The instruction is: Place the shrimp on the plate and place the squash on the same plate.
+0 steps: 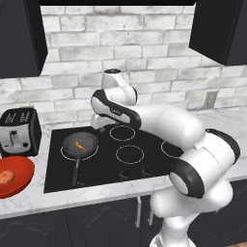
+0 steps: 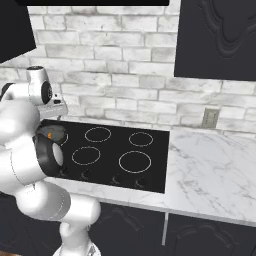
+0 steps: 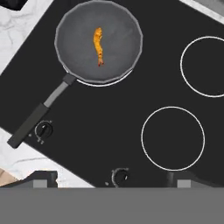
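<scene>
Nothing plated yet: hovering wide-open, empty hand (image 3: 111, 179) over stove, shrimp (image 3: 99, 45) lying in skillet (image 3: 78, 52) ahead.

Shrimp (image 3: 99, 46): bright orange, darker reddish at one end. Pan (image 3: 74, 26): dark grey bowl, black handle with a paler grey neck. Cooktop (image 3: 109, 122): flat black, thin white burner rings, small white-marked knobs. Counter (image 2: 210, 165): white marble with faint grey veins. Wall (image 1: 120, 53): pale grey-white brick, darker mortar lines. Cabinets (image 1: 19, 38): black. Toaster (image 1: 19, 132): black body, silver-grey front panel. Dish (image 1: 21, 181): bright red; squash (image 1: 6, 177) on it red-orange with tan patches. Outlet (image 2: 209, 118): grey. Finger tips (image 3: 186, 180): dark grey.
</scene>
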